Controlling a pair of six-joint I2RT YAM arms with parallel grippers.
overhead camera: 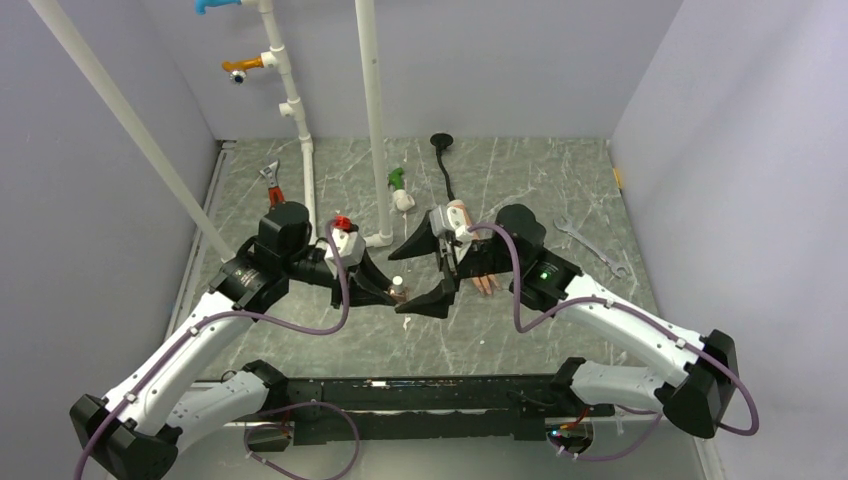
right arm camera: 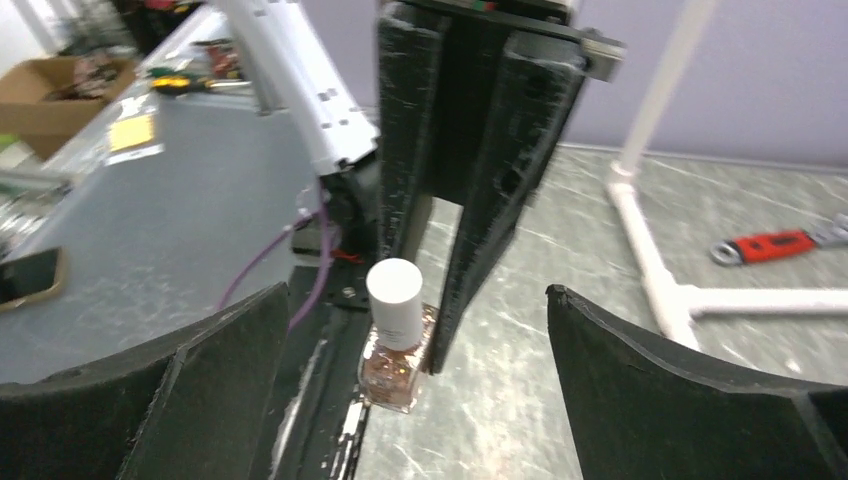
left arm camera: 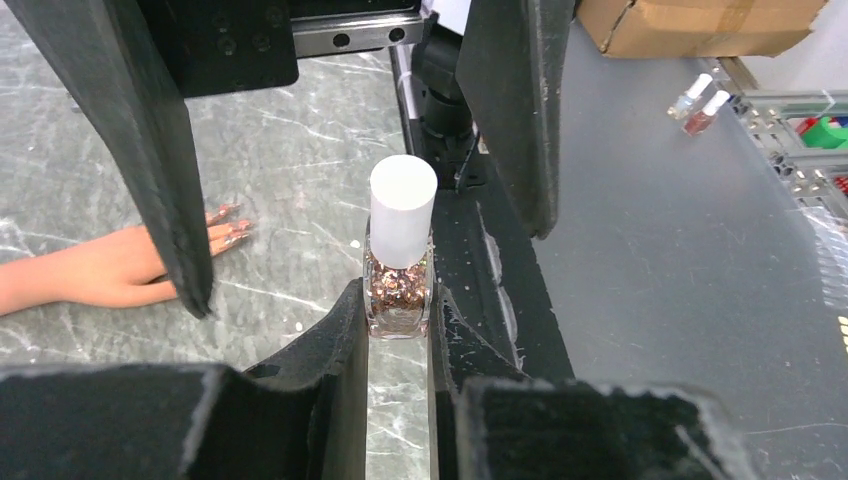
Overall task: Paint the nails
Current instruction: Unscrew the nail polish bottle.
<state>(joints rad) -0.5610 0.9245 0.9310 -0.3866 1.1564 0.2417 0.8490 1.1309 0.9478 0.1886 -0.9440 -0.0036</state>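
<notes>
From above, the left tool (overhead camera: 393, 293) is clamped on a small polish bottle (overhead camera: 397, 290) held well above the grey marbled counter (overhead camera: 560, 190). The right tool (overhead camera: 424, 272) faces it with its jaws spread wide, one finger on each side of the bottle and neither touching it. The peach mannequin hand (overhead camera: 482, 281) lies flat on the counter just behind the right tool, mostly hidden under that arm's wrist. Only its fingers show beside the wrist; the nails are too small to make out here. A silver wrench (overhead camera: 590, 243) lies well off beyond the right arm.

In the left wrist view, the left tool (left arm camera: 398, 310) pinches the glittery glass bottle (left arm camera: 397, 290) low on its body. The white cap (left arm camera: 402, 208) stands upright and free above the fingertips. The right tool's two black fingers hang ahead, well apart, flanking the cap. To the left of them, past one finger, the mannequin hand (left arm camera: 90, 275) rests on the counter, apart from both tools. The nails (left arm camera: 232, 224) at its fingertips look pinkish and speckled.

In the right wrist view, the right tool (right arm camera: 418, 300) stands fully open, holding nothing. The bottle (right arm camera: 390, 365) sits ahead of its gap, toward the left finger. A red-handled wrench (right arm camera: 775, 245) and a white pipe (right arm camera: 650, 250) lie farther off to the right.
</notes>
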